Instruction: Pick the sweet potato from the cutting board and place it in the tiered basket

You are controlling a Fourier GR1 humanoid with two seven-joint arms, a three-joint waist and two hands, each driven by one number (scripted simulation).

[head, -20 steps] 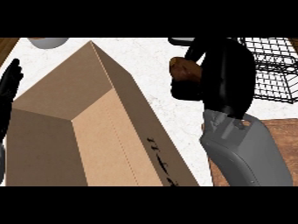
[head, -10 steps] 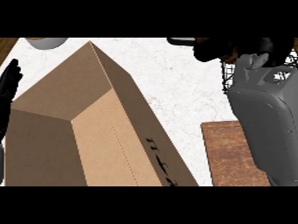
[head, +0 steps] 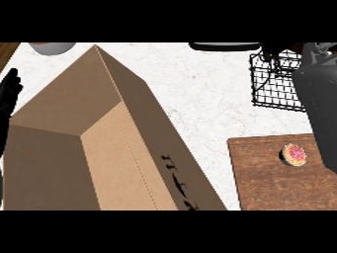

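Note:
The black wire tiered basket (head: 276,85) stands at the back right of the counter. My right forearm (head: 331,113) reaches up the right edge and over the basket. Only a dark part of my right hand (head: 283,50) shows, at the top edge above the basket's rim. The sweet potato shows nowhere in the view. It does not lie on the wooden cutting board (head: 273,188) at the lower right. My left hand (head: 2,111) rests open at the left edge, fingers up.
A tall open cardboard box (head: 91,143) fills the left and middle of the view. A small round pink-topped item (head: 294,154) lies on the cutting board. At the back edge are a pale bowl (head: 52,47) and a dark dish (head: 226,46).
My right arm has carried on up and to the right, from above the counter to over the basket. The brown sweet potato seen in the hand a second ago is now hidden. More of the cutting board shows.

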